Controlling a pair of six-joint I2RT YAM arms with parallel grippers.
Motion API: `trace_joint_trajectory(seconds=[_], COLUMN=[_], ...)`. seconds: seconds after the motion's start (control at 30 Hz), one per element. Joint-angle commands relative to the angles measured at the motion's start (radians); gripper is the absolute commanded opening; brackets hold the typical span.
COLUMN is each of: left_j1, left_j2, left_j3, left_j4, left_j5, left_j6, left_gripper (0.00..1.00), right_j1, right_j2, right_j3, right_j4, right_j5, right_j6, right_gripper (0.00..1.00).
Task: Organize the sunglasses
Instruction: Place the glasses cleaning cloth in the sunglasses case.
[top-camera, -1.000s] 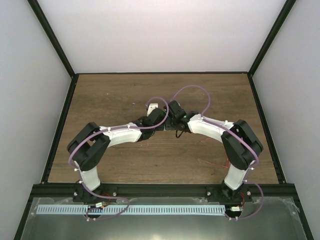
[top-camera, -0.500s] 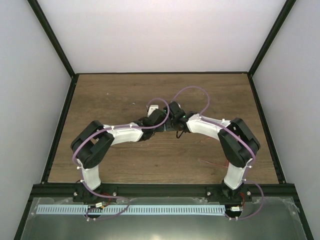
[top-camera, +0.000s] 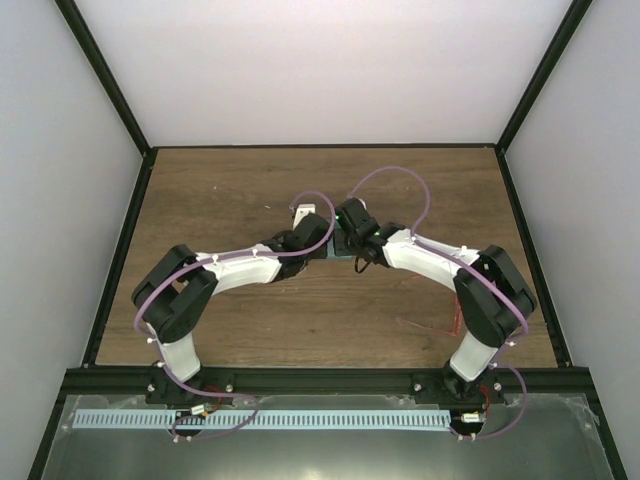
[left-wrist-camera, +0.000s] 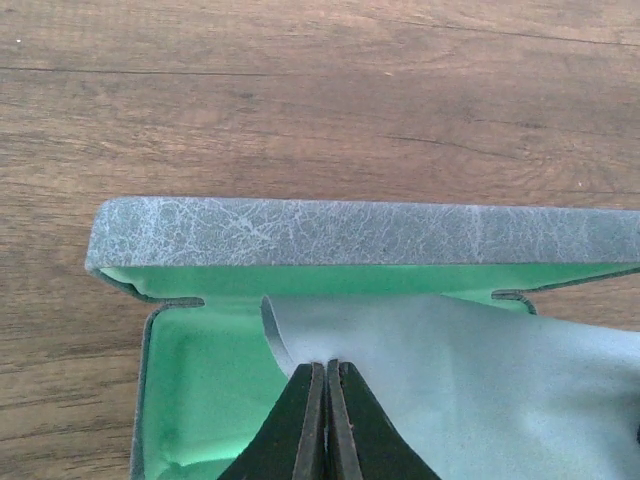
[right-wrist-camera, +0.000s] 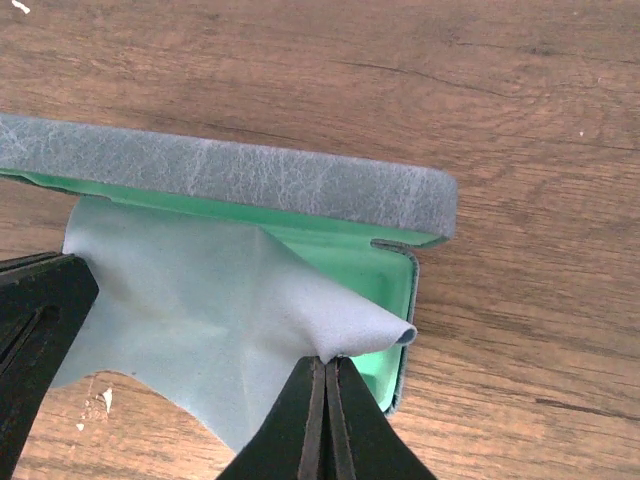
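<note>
The sunglasses (top-camera: 425, 325) are seen only in the top view, as a very thin red wire shape laid flat on the wooden table (top-camera: 220, 200), near its right front. Their long axis runs roughly left to right. Which way the front faces cannot be told, since the frame is too fine. They lie just beside the elbow of the right arm (top-camera: 490, 300) and well apart from the case (left-wrist-camera: 350, 232).

The case is set at mid-table with its lid raised. Its oblong shell is blue-grey with a crackled, leather-like surface, and its lining is smooth green. A soft pale blue cloth (left-wrist-camera: 450, 370) is draped across the open tray and spills over its near edge.

The left gripper (left-wrist-camera: 326, 366) is pressed together on a curled edge of the cloth. The right gripper (right-wrist-camera: 327, 362) is likewise closed, pinching a folded corner.
</note>
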Motion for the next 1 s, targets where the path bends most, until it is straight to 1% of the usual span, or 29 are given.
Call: trace_joint_trajectory(seconds=[0.0, 0.33, 0.97], left_j1=[0.005, 0.015, 0.029], left_j2=[-0.014, 0.034, 0.057], left_j3=[-0.006, 0.009, -0.007], left_j4=[0.012, 0.028, 0.045], left_j5=[-0.011, -0.01, 0.009], left_j6=[0.015, 0.02, 0.023], left_gripper=[0.06, 0.06, 0.06], right_j1=[-0.008, -0.008, -0.009], right_j2=[-0.009, 0.044, 0.106], right_j3=[-0.002, 0.009, 0.025], right_j4=[0.021, 0.021, 0.016], right_j5=[0.035, 0.062, 0.092], right_j6=[-0.006, -0.012, -0.013], right_gripper=[0.01, 0.01, 0.01])
